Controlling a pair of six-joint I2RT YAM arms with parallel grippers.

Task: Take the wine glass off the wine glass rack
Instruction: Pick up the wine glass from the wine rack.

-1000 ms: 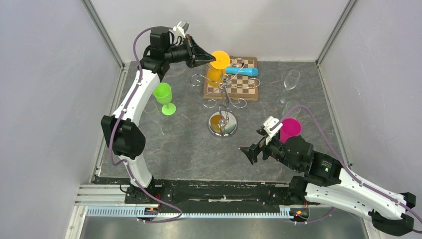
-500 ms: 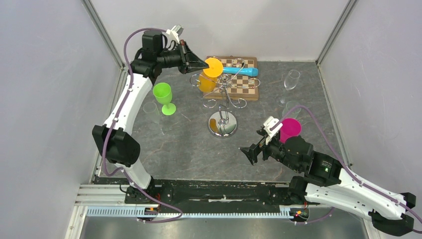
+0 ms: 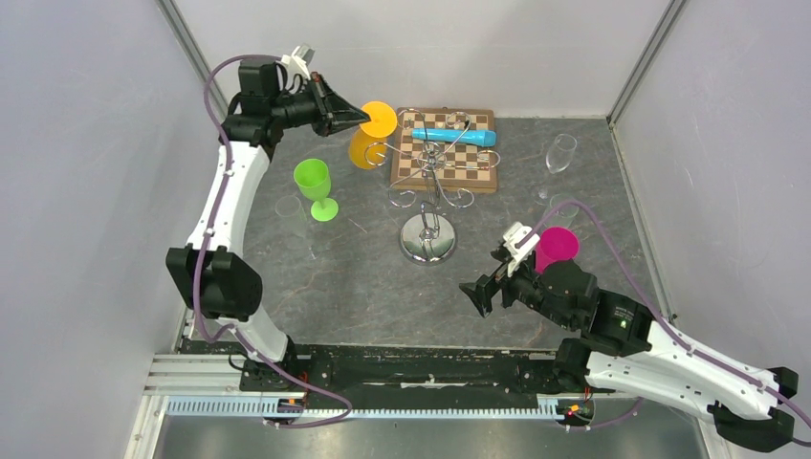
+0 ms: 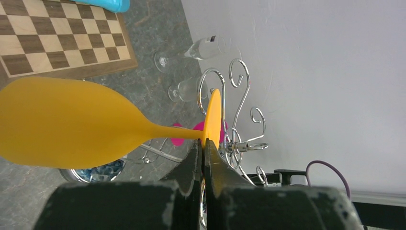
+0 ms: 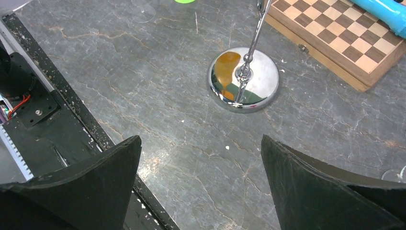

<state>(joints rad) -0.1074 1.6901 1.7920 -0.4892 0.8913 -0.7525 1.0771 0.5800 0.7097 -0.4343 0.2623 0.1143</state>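
Our left gripper [image 3: 363,117] pinches the orange wine glass [image 3: 361,151] by its foot rim, near the table's [image 3: 363,277] far-left corner, beside the wine glass rack [image 3: 427,244]. We risk that thin hold slipping, or the foot snagging the rack.

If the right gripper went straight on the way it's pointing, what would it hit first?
Probably bare tabletop: the right gripper angles down at it, and the base of the wine glass rack sits slightly right of its line.

No text, label, brand, number or sign can be read anywhere in these views.
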